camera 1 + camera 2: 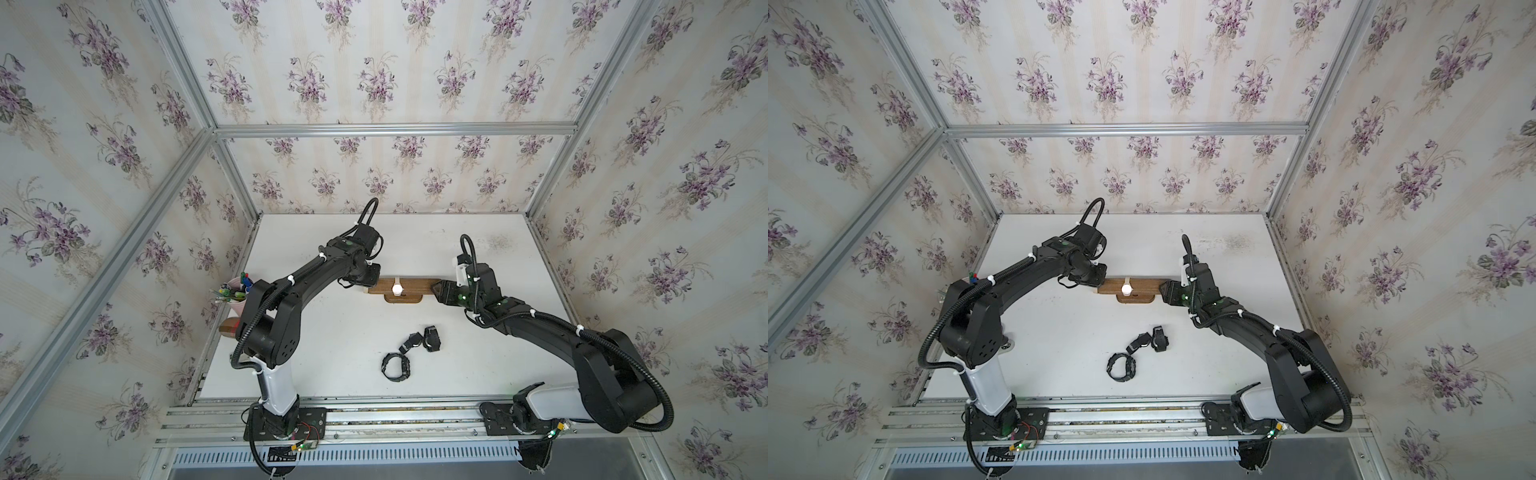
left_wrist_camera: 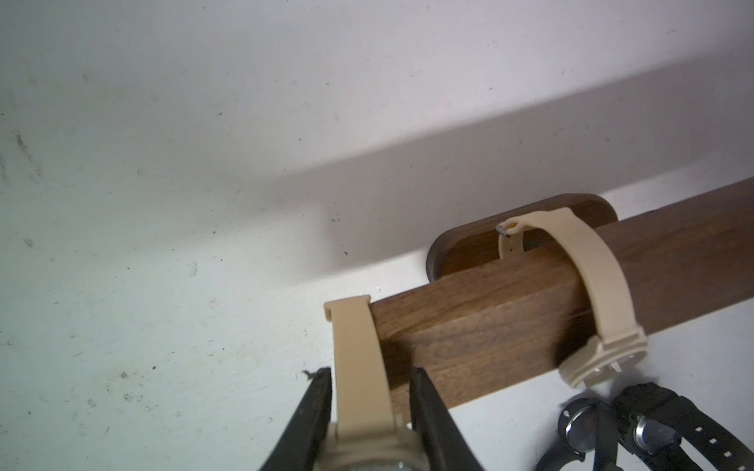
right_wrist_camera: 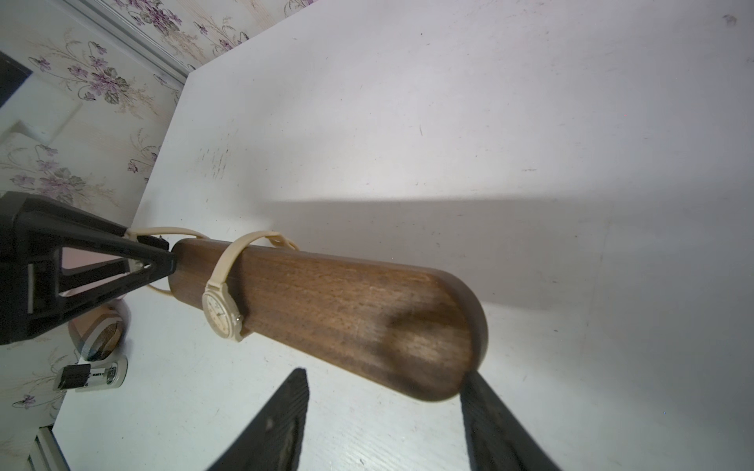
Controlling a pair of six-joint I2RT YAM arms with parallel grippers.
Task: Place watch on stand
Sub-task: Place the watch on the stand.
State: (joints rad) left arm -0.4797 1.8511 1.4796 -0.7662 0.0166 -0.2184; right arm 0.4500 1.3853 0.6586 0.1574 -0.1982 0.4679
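The dark wooden stand (image 1: 415, 286) (image 1: 1144, 286) lies across the middle of the table. One beige watch (image 1: 397, 287) (image 3: 220, 310) is wrapped round its bar. At the bar's left end my left gripper (image 2: 369, 379) (image 1: 369, 286) is shut on the case of a second beige watch (image 2: 359, 359). Its strap loop reaches just past the tip of the bar. My right gripper (image 3: 384, 373) (image 1: 436, 289) stands open at the bar's right end. One of its fingers (image 3: 485, 412) touches the rounded tip and the other is off to the side.
Three black watches (image 1: 397, 365) (image 1: 411, 341) (image 1: 431, 338) lie on the white table in front of the stand. A pink cup of pens (image 1: 239, 293) and a brown box with red tape (image 1: 228, 328) sit at the left edge behind the left arm.
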